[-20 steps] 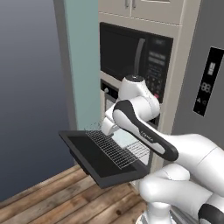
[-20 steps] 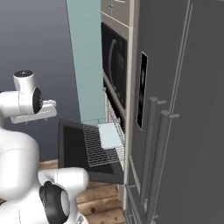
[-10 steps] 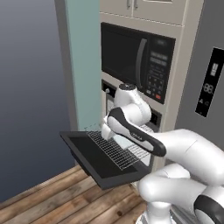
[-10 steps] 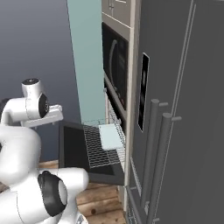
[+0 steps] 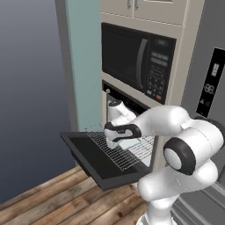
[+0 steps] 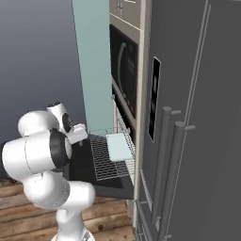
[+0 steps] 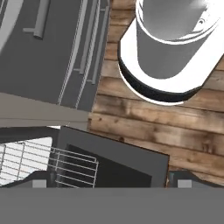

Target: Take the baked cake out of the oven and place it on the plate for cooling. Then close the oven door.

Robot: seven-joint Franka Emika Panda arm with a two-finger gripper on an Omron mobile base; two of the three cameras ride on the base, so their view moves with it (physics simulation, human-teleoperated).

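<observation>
While the oven door (image 5: pixel 94 160) lies dropped flat, the wire rack (image 6: pixel 110 155) stands pulled out over it, carrying the cake (image 6: pixel 118 146): a pale, flat rectangular slab, long axis running across the oven (image 5: pixel 125 105). End effector (image 5: pixel 113 141) hovers over the rack's outer part, jaws spread wide, holding nothing; cake just inward of it.

Wire rack (image 6: pixel 106 155) stuck out over the dropped oven door (image 5: pixel 99 165); pale flat tray (image 6: pixel 118 146) lay on rack, oven-side.

ovens: 1 (image 5: pixel 115 93) | oven doors: 1 (image 5: pixel 94 161) | wire racks: 1 (image 6: pixel 104 156) | microwaves: 1 (image 5: pixel 137 60)
</observation>
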